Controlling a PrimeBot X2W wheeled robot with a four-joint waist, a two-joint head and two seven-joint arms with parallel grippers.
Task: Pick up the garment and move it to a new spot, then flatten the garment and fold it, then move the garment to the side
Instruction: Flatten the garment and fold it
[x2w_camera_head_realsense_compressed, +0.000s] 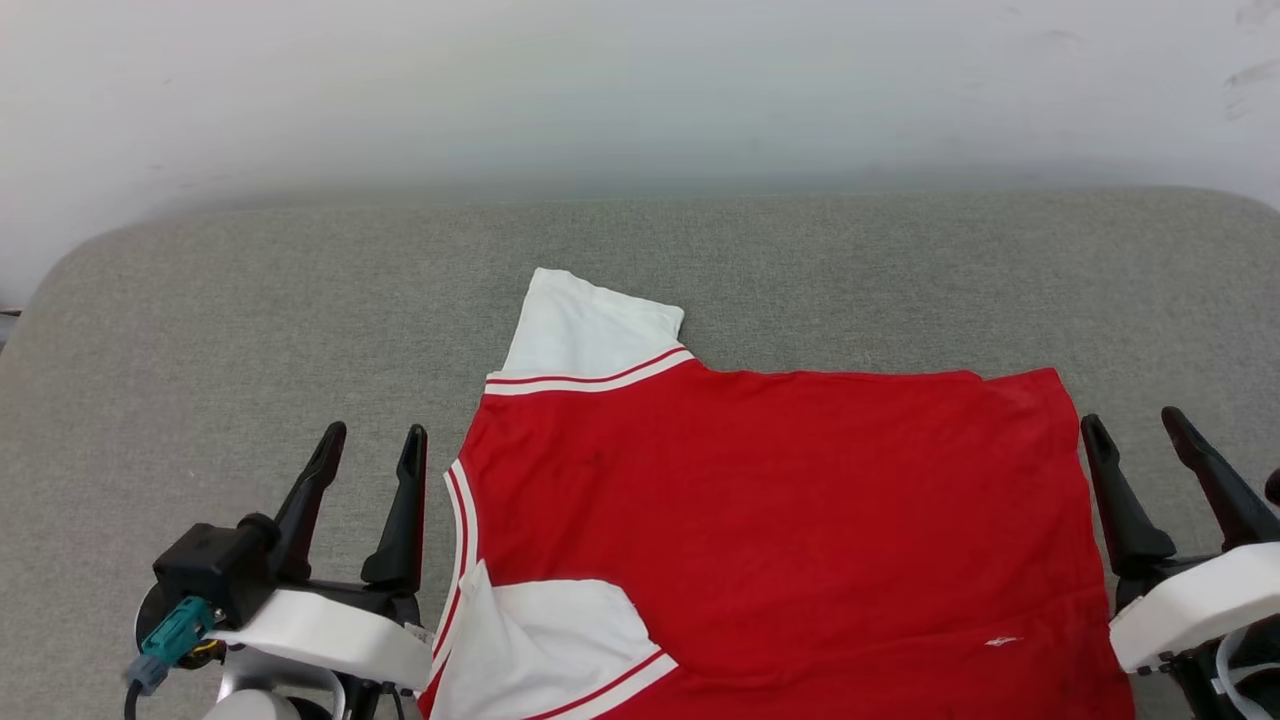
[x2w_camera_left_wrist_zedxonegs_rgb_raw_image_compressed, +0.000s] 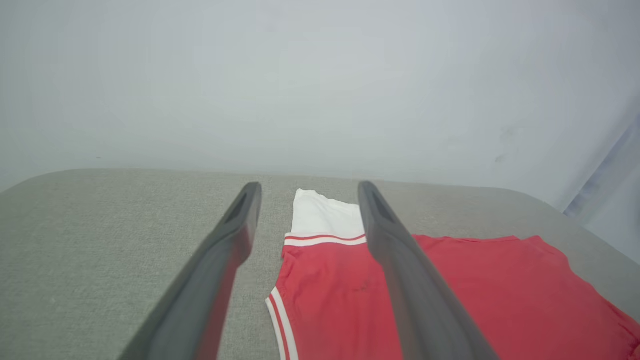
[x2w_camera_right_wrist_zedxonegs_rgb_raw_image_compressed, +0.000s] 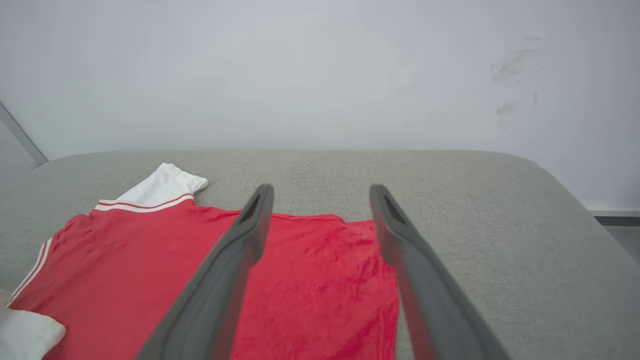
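On the grey cloth-covered worktop (x2w_camera_head_realsense_compressed: 250, 300) in front of me, the garment (x2w_camera_head_realsense_compressed: 780, 500) lies spread out, turned sideways so that its neck faces my left and its hem (x2w_camera_head_realsense_compressed: 1070, 500) my right. Its far sleeve (x2w_camera_head_realsense_compressed: 590, 330), white with red-and-white trim, sticks out flat toward the pale wall (x2w_camera_head_realsense_compressed: 640, 90). The near sleeve (x2w_camera_head_realsense_compressed: 550, 640) is turned in over the red body, close to the bottom of the head view. My left tool (x2w_camera_head_realsense_compressed: 375, 432) stands just beside the striped neck edge (x2w_camera_head_realsense_compressed: 458, 530), its fingers (x2w_camera_head_realsense_compressed: 403, 520) spread apart and empty, pointing away from me. It does not touch the cloth. My right tool (x2w_camera_head_realsense_compressed: 1132, 417) stands just beside the hem, likewise wide open and holding nothing. Both wrist views agree: each pair of dark fingers frames one end of the garment with clear space between them. I judge that the tools flank the two ends because a wide, limp cloth is best pulled taut or lifted evenly from there. The body looks mostly smooth, with light rippling near the hem. Flattening therefore seems nearly done and folding only begun, with the near sleeve in. I judge the far sleeve the next part to bring over, and moving the garment aside is not yet done.
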